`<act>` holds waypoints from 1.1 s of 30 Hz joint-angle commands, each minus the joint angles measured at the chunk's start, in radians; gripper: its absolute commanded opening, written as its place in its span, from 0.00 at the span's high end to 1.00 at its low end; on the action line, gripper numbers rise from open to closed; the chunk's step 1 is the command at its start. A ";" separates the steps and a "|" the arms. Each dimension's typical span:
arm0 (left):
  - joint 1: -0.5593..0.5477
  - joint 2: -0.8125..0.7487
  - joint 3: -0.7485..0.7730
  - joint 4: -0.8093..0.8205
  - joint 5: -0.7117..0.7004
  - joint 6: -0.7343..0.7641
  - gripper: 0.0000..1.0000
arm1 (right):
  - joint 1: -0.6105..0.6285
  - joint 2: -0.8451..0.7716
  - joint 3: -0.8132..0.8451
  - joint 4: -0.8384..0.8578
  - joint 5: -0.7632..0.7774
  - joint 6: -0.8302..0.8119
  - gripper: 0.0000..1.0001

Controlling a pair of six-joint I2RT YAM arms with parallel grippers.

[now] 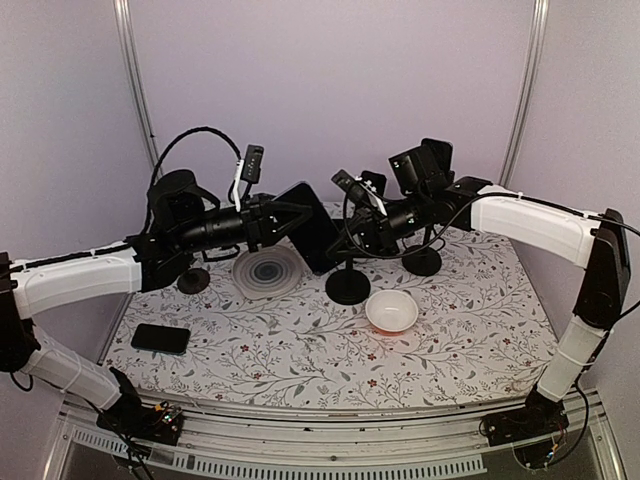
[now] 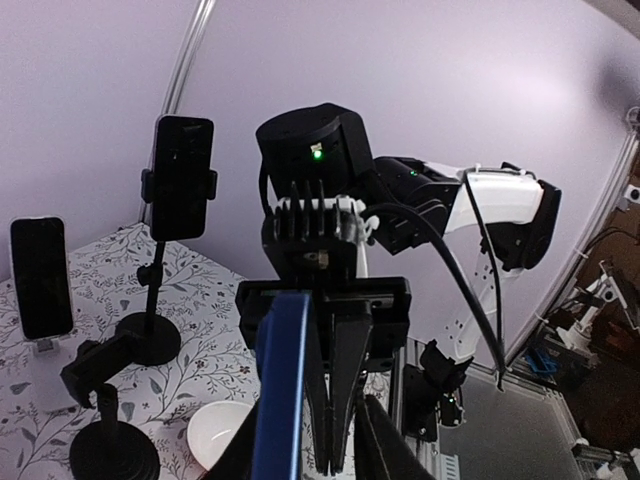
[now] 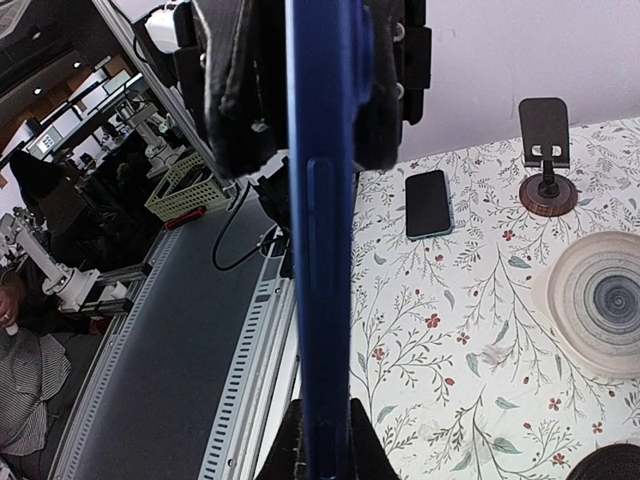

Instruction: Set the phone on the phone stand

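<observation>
The phone (image 1: 312, 228), dark with a blue rim, is held in the air above the table's middle, between both grippers. My left gripper (image 1: 288, 222) is part open around its left side. My right gripper (image 1: 362, 230) is shut on its right side. In the left wrist view the phone's blue edge (image 2: 283, 390) runs up between my left gripper's (image 2: 310, 462) fingers. In the right wrist view the phone (image 3: 322, 250) stands edge-on in my right gripper (image 3: 327, 445), with the left gripper's pads (image 3: 245, 90) open around its far end. A black phone stand (image 1: 348, 286) with a round base stands just below the phone.
A second black stand (image 1: 422, 262) is behind on the right and a small brown stand (image 1: 192, 280) is at the left. A grey plate (image 1: 268, 272), a white bowl (image 1: 391, 311) and another phone (image 1: 160, 338) lie on the floral cloth. Stands holding phones (image 2: 180, 175) show in the left wrist view.
</observation>
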 commanded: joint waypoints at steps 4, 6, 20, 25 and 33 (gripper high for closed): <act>0.021 0.006 0.046 0.059 0.077 0.001 0.58 | -0.024 -0.059 -0.013 0.052 -0.051 0.006 1.00; 0.021 -0.001 0.043 0.049 0.054 0.003 0.50 | -0.032 -0.065 -0.012 0.058 -0.071 0.010 1.00; 0.030 0.075 0.098 0.072 0.116 -0.012 0.74 | -0.059 -0.076 -0.034 0.085 -0.084 0.032 1.00; 0.041 0.124 0.158 0.067 0.162 -0.004 1.00 | -0.070 -0.073 -0.029 0.070 -0.081 0.028 0.85; 0.120 0.166 0.348 -0.304 0.366 0.230 1.00 | -0.282 -0.142 -0.083 0.015 0.034 -0.035 0.31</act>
